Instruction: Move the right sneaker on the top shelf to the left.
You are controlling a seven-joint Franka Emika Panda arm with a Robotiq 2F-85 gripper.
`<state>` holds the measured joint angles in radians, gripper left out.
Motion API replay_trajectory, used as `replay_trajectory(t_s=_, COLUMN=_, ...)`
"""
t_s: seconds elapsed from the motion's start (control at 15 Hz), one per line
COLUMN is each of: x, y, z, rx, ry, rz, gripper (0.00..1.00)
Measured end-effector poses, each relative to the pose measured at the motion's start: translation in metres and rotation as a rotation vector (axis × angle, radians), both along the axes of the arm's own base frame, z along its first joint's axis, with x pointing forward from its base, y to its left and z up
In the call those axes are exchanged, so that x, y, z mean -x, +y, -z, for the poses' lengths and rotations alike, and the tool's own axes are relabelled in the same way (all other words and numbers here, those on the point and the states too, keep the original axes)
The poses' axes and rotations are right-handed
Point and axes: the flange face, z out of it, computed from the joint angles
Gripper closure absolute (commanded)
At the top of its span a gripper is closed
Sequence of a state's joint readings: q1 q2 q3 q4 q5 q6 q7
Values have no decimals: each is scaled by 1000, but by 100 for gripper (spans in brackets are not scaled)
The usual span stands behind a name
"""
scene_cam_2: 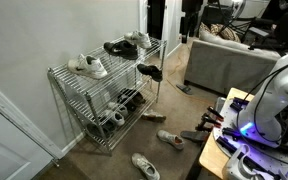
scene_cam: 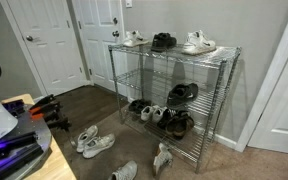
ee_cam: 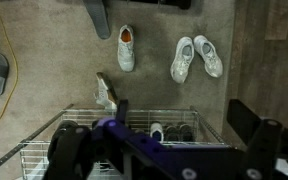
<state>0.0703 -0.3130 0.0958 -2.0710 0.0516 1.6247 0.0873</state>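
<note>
The right sneaker [scene_cam: 197, 43], white and low-top, lies at the right end of the top shelf [scene_cam: 224, 52] of the chrome wire rack. It also shows in an exterior view [scene_cam_2: 89, 66], at the far end of the top shelf [scene_cam_2: 64, 74]. A black sneaker [scene_cam: 164, 41] sits mid-shelf and a smaller white shoe [scene_cam: 134, 40] at the left end. My gripper [scene_cam: 49, 108] hovers near the rack, above the floor, and also shows in an exterior view [scene_cam_2: 188, 35]. In the wrist view my gripper [ee_cam: 180, 108] is open and empty; the right sneaker is out of that view.
Loose sneakers lie on the floor before the rack [scene_cam: 94, 140], [scene_cam: 124, 172], [scene_cam: 162, 158], also seen in the wrist view [ee_cam: 126, 48], [ee_cam: 182, 60]. More shoes fill the lower tiers [scene_cam: 169, 115]. A grey couch [scene_cam_2: 224, 65] and white doors [scene_cam: 54, 40] border the room.
</note>
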Motion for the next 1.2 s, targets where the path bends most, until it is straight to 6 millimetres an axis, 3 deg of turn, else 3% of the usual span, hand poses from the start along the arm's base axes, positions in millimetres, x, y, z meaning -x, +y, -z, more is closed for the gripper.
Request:
replay_trajectory(t_s=0.13, x=-25, y=2, z=18, rx=-8, ry=-7, rz=1, gripper=0)
replay_trajectory(t_s=0.4, x=-107, y=2, z=66, rx=-36, ry=-53, rz=12, gripper=0)
replay_trajectory(t_s=0.53, x=-144, y=-5, z=81, rx=-45, ry=-71, rz=30, gripper=0)
replay_trajectory(t_s=0.8, x=-201, y=-37, z=90, rx=-50, ry=-117, rz=83, gripper=0)
replay_trajectory(t_s=1.2, x=-260, y=-79, z=85, rx=-49, ry=-284, rz=148, gripper=0)
